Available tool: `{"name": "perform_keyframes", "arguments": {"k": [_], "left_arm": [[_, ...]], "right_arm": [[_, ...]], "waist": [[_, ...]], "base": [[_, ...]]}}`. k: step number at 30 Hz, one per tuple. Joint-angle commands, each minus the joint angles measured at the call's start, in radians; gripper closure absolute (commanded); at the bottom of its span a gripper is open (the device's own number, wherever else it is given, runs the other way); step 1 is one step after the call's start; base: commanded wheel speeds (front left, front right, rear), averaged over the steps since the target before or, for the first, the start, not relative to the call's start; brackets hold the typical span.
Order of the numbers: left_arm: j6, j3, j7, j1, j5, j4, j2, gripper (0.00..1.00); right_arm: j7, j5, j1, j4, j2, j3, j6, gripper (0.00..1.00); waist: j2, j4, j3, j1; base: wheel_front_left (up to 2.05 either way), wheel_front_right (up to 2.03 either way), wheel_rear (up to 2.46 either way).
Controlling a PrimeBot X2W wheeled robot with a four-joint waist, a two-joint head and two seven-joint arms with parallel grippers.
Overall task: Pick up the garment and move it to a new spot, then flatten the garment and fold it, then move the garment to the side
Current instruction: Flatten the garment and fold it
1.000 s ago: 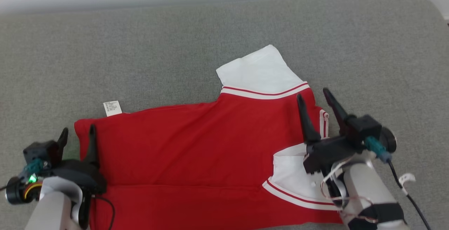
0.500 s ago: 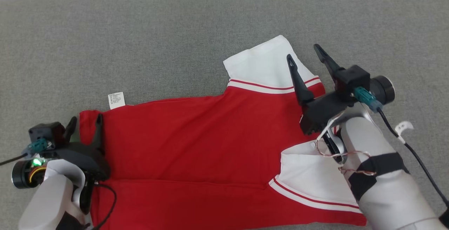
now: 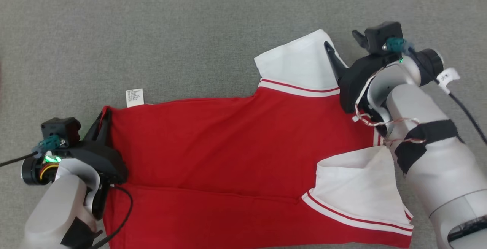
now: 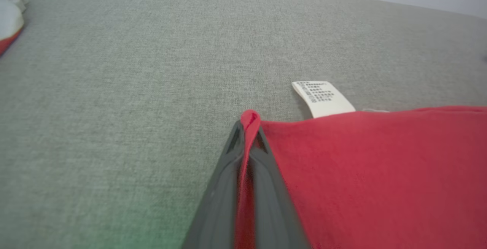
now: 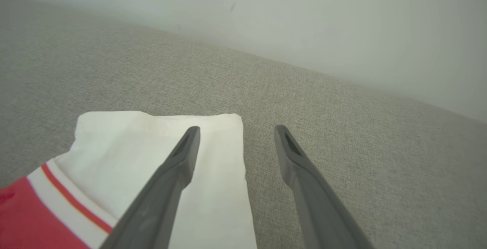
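- Red-and-white shirt (image 3: pixel 228 146) lies spread on a grey woven surface (image 3: pixel 152 32), possibly a sofa cushion; pale wall (image 5: pixel 304 21) behind.
- Left gripper (image 4: pixel 249 127) pinches the shirt's red corner.
- Right gripper (image 5: pixel 237 128) gapes astride the white sleeve (image 5: pixel 152 142) edge.

Prob. indoor test setup: grey fabric worktop (image 3: pixel 190 32), bare pale wall (image 5: pixel 304 21).

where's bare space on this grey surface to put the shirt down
The widest bare stretch of the grey surface lies beyond the garment, past the care label and left of the upper white sleeve. A narrower strip runs left of the left hand. It is crowded around that sleeve, where the right hand hangs open.
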Motion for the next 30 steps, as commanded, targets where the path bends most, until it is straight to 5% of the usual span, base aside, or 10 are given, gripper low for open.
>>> {"name": "perform_keyframes", "arguments": {"k": [1, 16, 17, 18, 21, 30], "left_arm": [[0.002, -0.016, -0.006, -0.018, -0.012, -0.004, -0.004, 1.00], [0.002, -0.131, -0.036, -0.082, -0.073, 0.003, -0.028, 1.00], [0.002, -0.137, -0.039, -0.084, -0.073, 0.005, -0.028, 1.00], [0.002, -0.142, -0.039, -0.085, -0.078, 0.007, -0.028, 1.00], [0.002, -0.159, -0.043, -0.092, -0.095, 0.013, -0.024, 1.00], [0.003, -0.166, -0.054, -0.113, -0.120, 0.012, 0.004, 1.00]], "right_arm": [[0.027, 0.026, -0.031, 0.025, -0.004, 0.004, -0.002, 0.00], [0.190, 0.076, -0.192, 0.204, 0.005, 0.018, -0.002, 0.00], [0.196, 0.073, -0.200, 0.213, 0.006, 0.021, -0.002, 0.10], [0.207, 0.072, -0.206, 0.224, 0.007, 0.024, -0.002, 0.52], [0.208, 0.076, -0.213, 0.238, 0.009, 0.034, -0.002, 1.00], [0.077, 0.023, -0.254, 0.274, -0.024, 0.009, -0.003, 1.00]], "waist": [[-0.0001, 0.020, 0.022, 0.0000], [-0.0001, 0.076, 0.081, 0.0000], [-0.0001, 0.078, 0.083, 0.0000], [-0.0001, 0.080, 0.084, 0.0000], [-0.0001, 0.082, 0.088, 0.0000], [-0.0001, 0.072, 0.091, 0.0000]], "base": [[0.00, 0.00, 0.00], [0.00, 0.00, 0.00], [0.00, 0.00, 0.00], [0.00, 0.00, 0.00], [0.00, 0.00, 0.00], [0.00, 0.00, 0.00]]}}
